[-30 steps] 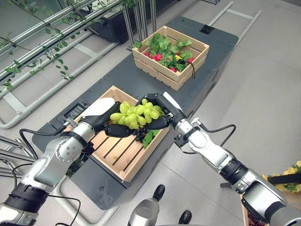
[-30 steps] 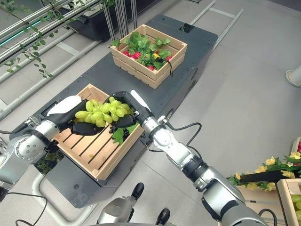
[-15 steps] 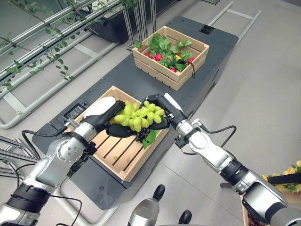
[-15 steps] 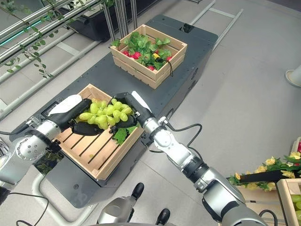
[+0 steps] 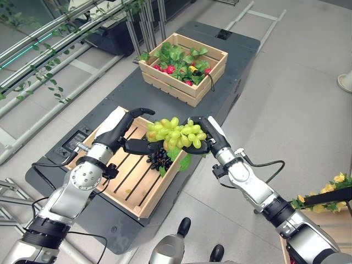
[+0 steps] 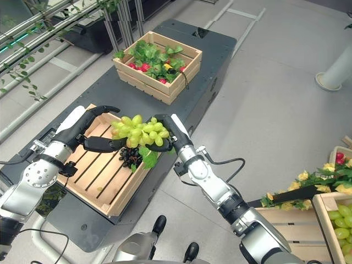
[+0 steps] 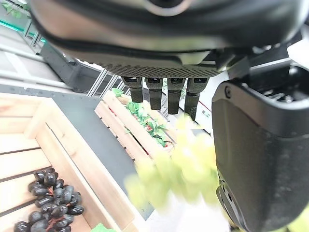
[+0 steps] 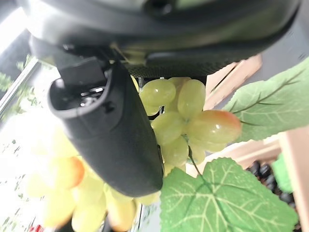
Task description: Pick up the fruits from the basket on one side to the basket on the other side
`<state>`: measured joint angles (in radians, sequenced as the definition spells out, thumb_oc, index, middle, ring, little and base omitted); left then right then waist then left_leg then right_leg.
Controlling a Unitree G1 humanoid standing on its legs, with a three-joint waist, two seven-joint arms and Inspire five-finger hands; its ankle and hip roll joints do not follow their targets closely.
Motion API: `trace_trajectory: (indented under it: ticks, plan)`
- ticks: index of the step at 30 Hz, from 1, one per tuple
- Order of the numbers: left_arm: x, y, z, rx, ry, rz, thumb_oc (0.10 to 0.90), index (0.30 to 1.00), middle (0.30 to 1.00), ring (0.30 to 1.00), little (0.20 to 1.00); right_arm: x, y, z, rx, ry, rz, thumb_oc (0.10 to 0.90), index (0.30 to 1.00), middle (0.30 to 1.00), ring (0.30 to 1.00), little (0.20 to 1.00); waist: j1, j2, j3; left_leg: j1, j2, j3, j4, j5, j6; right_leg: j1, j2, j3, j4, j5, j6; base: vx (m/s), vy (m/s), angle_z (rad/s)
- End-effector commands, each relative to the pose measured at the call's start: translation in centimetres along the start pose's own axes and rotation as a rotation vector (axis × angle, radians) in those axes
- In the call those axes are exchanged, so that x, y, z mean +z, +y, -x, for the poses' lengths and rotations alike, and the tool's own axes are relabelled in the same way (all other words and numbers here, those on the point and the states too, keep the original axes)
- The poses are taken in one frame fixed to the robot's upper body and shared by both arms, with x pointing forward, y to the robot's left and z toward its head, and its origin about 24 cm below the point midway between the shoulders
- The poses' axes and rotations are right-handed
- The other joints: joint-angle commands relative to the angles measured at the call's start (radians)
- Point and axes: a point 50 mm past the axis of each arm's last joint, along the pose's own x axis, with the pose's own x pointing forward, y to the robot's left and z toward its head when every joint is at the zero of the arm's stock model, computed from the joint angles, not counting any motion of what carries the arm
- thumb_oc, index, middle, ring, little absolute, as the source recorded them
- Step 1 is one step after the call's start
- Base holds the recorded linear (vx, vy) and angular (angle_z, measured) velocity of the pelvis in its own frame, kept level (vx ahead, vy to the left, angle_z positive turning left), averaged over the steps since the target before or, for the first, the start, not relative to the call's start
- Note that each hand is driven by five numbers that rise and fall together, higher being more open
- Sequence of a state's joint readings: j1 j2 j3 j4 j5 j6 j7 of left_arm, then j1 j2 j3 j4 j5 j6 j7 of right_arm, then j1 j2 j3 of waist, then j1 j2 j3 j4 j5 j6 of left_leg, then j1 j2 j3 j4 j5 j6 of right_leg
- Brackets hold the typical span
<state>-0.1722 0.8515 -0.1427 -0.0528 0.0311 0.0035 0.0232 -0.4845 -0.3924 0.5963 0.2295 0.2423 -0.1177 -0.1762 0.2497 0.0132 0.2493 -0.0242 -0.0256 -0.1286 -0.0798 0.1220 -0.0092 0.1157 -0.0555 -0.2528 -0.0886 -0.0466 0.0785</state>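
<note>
A bunch of green grapes (image 5: 176,132) with a leaf hangs above the right edge of the near wooden crate (image 5: 124,173). My right hand (image 5: 209,135) is shut on it, the thumb (image 8: 120,140) pressed over the grapes (image 8: 193,123). Just left of the bunch, my left hand (image 5: 122,129) is open, its fingers (image 7: 159,94) spread and apart from the fruit. A bunch of dark grapes (image 5: 159,159) lies inside the near crate, under the green one.
A second wooden crate (image 5: 184,66) with green leaves and red fruits stands farther back on the dark platform (image 5: 236,60). Another crate with green grapes (image 6: 338,220) and yellow flowers (image 6: 324,181) sits at the right.
The camera has shifted. My right hand has carried the green grapes right, toward the crate's edge. My left hand has let go of the bunch and spread its fingers.
</note>
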Motion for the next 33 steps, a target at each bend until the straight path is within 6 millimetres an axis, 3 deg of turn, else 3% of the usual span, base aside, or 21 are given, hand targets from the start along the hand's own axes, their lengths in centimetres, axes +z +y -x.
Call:
trace_trajectory:
  ticks: [1, 9, 16, 23, 33]
  plan:
    - [-0.5, 2.5, -1.0, 0.189, 0.017, 0.06, 0.8, 0.9, 0.9, 0.9, 0.9, 3.8, -1.0, 0.0, -0.108, -0.247, -0.077, 0.4, 0.3, 0.3, 0.3, 0.3, -0.048, -0.007, -0.189, 0.013, -0.034, -0.004, -0.007, -0.074, 0.021, -0.049, -0.035, 0.012, 0.004, 0.069, 0.01, -0.01, 0.036, -0.18]
    - [-1.3, 1.5, -1.7, 0.109, 0.092, 0.105, 0.8, 0.9, 0.9, 0.9, 0.9, 2.1, -4.0, 2.4, -0.237, -0.195, -0.087, 0.4, 0.3, 0.3, 0.3, 0.3, -0.125, -0.002, -0.177, 0.036, -0.023, 0.058, -0.007, -0.099, 0.03, -0.06, -0.033, 0.065, 0.009, 0.08, 0.022, -0.01, 0.039, -0.16]
    - [-2.0, 1.3, -1.6, 0.144, 0.116, 0.127, 0.8, 0.9, 0.9, 0.9, 0.9, 0.6, -6.0, 5.2, -0.323, -0.147, -0.117, 0.4, 0.3, 0.3, 0.3, 0.3, -0.199, 0.005, -0.163, 0.066, -0.017, 0.111, -0.007, -0.126, 0.038, -0.063, -0.022, 0.127, 0.008, 0.082, 0.025, 0.0, 0.04, -0.24]
    - [-0.2, 0.0, -1.6, 0.248, 0.006, 0.237, 0.8, 0.9, 0.9, 0.9, 0.9, -1.1, -5.7, 7.4, -0.338, -0.087, -0.144, 0.4, 0.3, 0.3, 0.3, 0.3, -0.253, 0.007, -0.151, 0.084, -0.011, 0.141, -0.007, -0.144, 0.042, -0.064, -0.008, 0.164, 0.014, 0.076, 0.024, 0.01, 0.006, -0.25]
    - [1.1, -2.6, -2.3, 0.264, -0.036, 0.36, 0.8, 0.9, 0.9, 0.9, 0.9, -1.5, -5.5, 8.1, -0.34, -0.082, -0.196, 0.4, 0.3, 0.3, 0.3, 0.3, -0.316, 0.011, -0.131, 0.088, 0.0, 0.193, -0.007, -0.156, 0.038, -0.075, 0.011, 0.211, 0.003, 0.084, 0.022, -0.01, -0.023, -0.25]
